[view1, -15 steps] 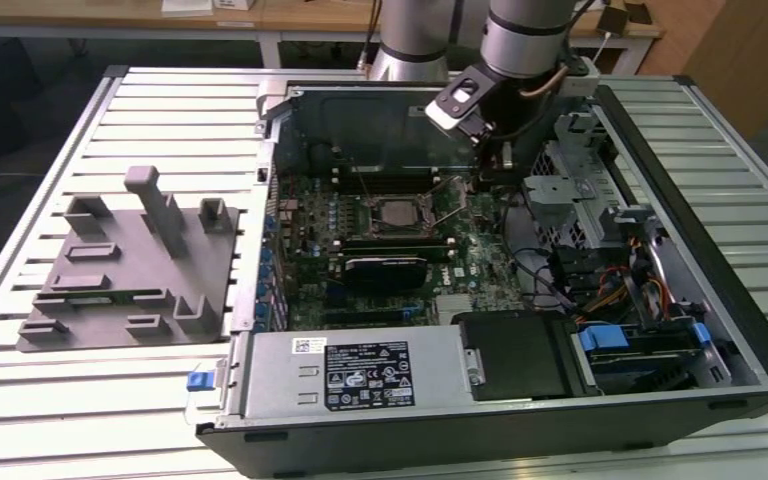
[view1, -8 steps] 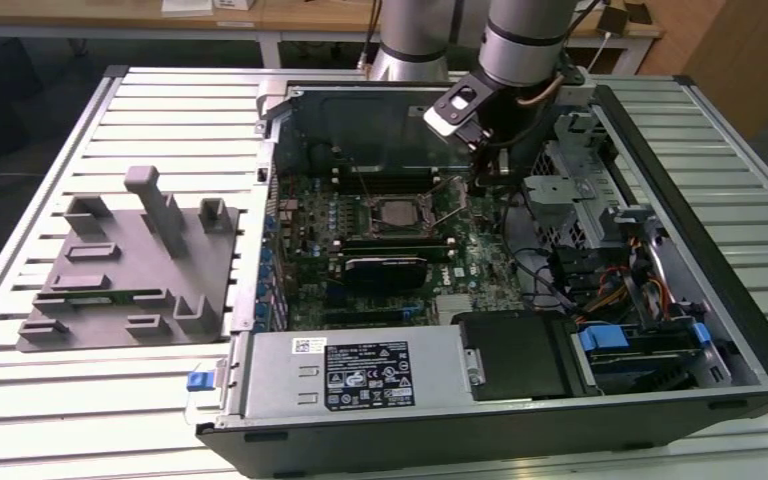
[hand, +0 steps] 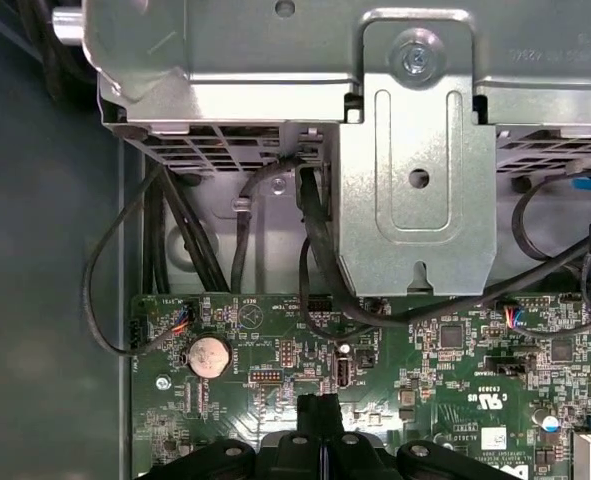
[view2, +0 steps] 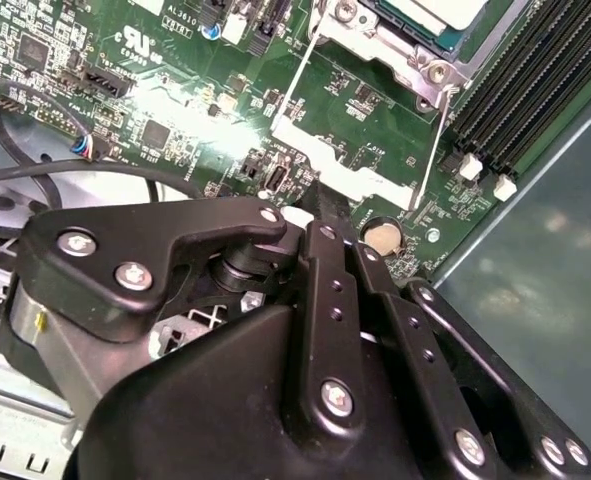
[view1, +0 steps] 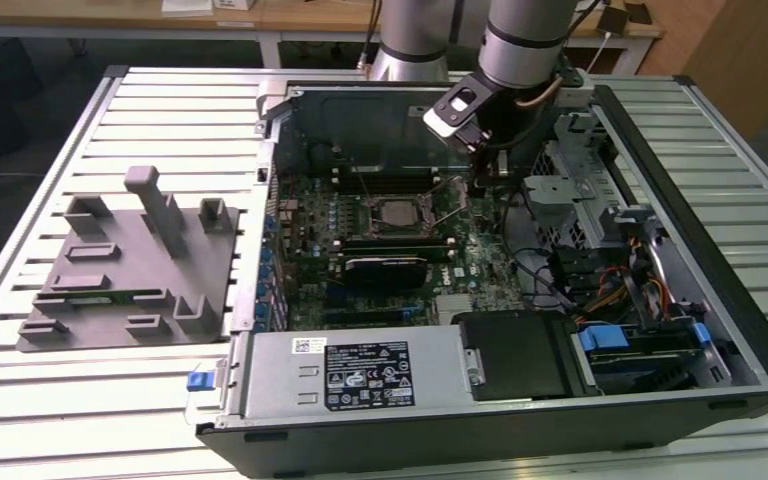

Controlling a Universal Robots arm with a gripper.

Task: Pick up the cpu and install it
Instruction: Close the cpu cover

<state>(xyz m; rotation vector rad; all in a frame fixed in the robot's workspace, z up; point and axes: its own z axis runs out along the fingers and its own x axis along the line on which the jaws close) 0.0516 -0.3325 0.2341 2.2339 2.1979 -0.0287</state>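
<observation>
Found the fingers (hand: 310,415) pressed tip to tip, with nothing visible between them. Placed the gripper (view1: 482,180) low inside the open computer case (view1: 491,440), just above the motherboard (hand: 445,400) and beside the socket frame (view2: 400,55), on the exterior view's right of it. Located the cpu (view1: 398,212) lying flat within that socket, apart from the gripper, with a pale metal top showing in the second wrist view. Noted a thin bright wire lever (view2: 293,85) between socket and fingertips, seemingly raised off the board.

Judged work this close to the socket to call for slow, square travel. Judged a real risk of snagging that springy wire or scraping small soldered parts with such narrow tips. Thought it best to touch only the intended part, pressing straight and lightly.

Took the fingers for matt black and hard-edged, joined by flat link plates with bright screw heads. Saw glossy green board crowded with tiny components, a round shiny coin cell (hand: 207,354) near the tips, and long black memory slots (view2: 535,70) alongside. Farther out, met a folded grey sheet-steel drive cage (hand: 415,170), perforated in places, with limp black cables (hand: 165,235) below. Outside the case, spotted a blocky grey holder (view1: 131,265) on the slatted metal table (view1: 37,130).
</observation>
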